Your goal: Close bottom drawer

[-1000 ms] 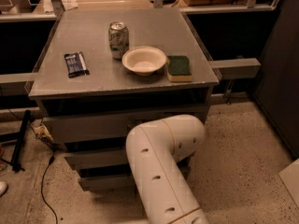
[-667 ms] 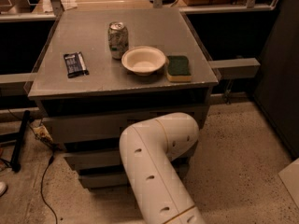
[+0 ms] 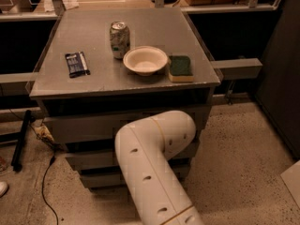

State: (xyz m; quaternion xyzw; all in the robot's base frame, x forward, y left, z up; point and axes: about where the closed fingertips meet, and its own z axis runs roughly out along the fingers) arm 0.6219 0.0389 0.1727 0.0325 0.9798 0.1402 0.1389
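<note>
Three grey drawer fronts are stacked under the grey cabinet top (image 3: pixel 51 86). The bottom drawer (image 3: pixel 101 179) is the lowest one; only its left part and a strip at the right show, and its knob is hidden. My white arm (image 3: pixel 150 163) reaches from the lower edge of the view up across the middle of the drawer fronts and bends at an elbow in front of them. My gripper is hidden behind this arm, somewhere close to the drawers. I cannot tell how far the bottom drawer stands out.
On the cabinet top stand a soda can (image 3: pixel 119 39), a white bowl (image 3: pixel 145 59), a green sponge (image 3: pixel 180 67) and a dark snack packet (image 3: pixel 76 63). A black cable (image 3: pixel 44 182) and a black bar (image 3: pixel 21 139) lie on the floor at the left. A dark wall (image 3: pixel 281 78) stands at the right.
The arm's elbow has shifted a little to the left across the drawer fronts. The things on the cabinet top have not moved.
</note>
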